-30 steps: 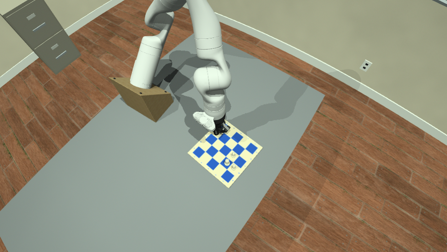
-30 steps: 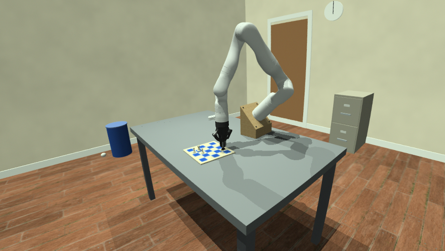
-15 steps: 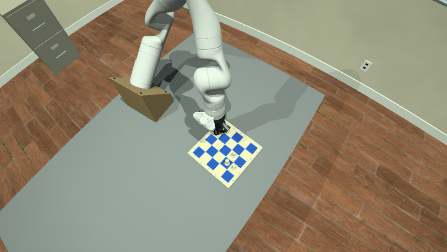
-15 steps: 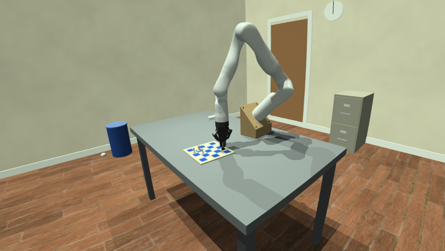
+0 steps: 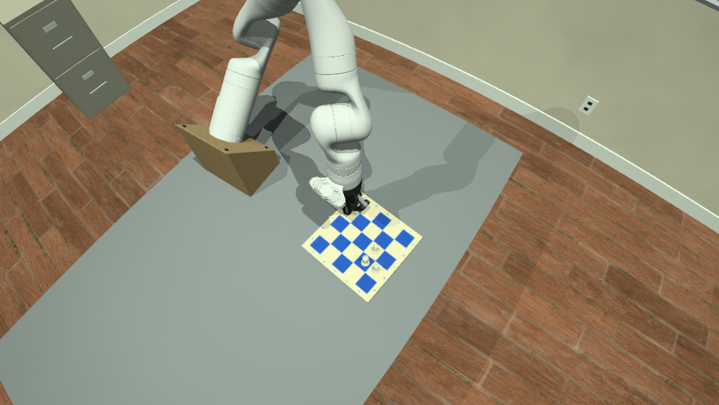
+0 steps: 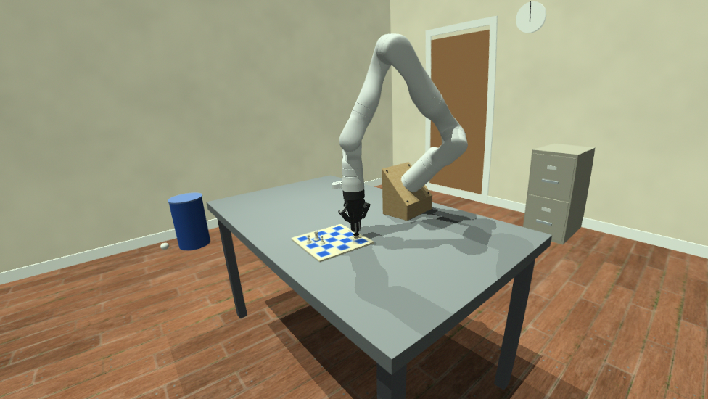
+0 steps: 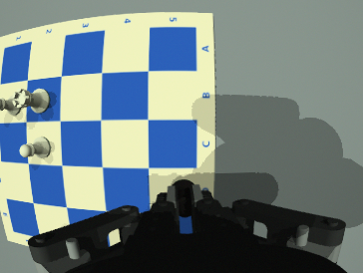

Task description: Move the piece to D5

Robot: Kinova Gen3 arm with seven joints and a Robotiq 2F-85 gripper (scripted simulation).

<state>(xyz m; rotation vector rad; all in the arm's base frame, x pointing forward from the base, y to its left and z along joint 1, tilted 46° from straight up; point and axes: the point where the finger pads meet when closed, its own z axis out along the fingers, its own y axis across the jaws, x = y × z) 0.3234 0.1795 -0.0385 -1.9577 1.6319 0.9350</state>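
Here at the near side the grey table (image 6: 445, 297) runs towards me, much of it under the arm's broad shadow. Further in lies the blue-and-cream chessboard (image 6: 324, 253). At its left end stands a little cluster of pale pieces (image 6: 315, 238), three of them by the top view, all upright. The wrist view puts them in the low-numbered columns of rows B and C, but I can't pin each one to its square from here.

Now the right end of the board, and this is the action! The gripper (image 6: 355, 230) points straight down onto the edge square below C in column 5, which is D5. Its jaws are drawn in tight and pinching the dark piece (image 7: 182, 192). The wrist view shows that piece's rounded top dead centre between the two fingertips, one finger pressed on each side and a sliver of blue square showing just below it. Whether its base is touching the board, I can't tell.

Beyond the gripper, the white arm (image 6: 354, 128) climbs steeply, folds over at the top and drops to its wooden wedge mount (image 6: 401, 200) on the table's far side. Behind all that are a blue bin (image 6: 188, 220) on the floor at left, the brown door (image 6: 458, 109) and a grey filing cabinet (image 6: 557, 191).
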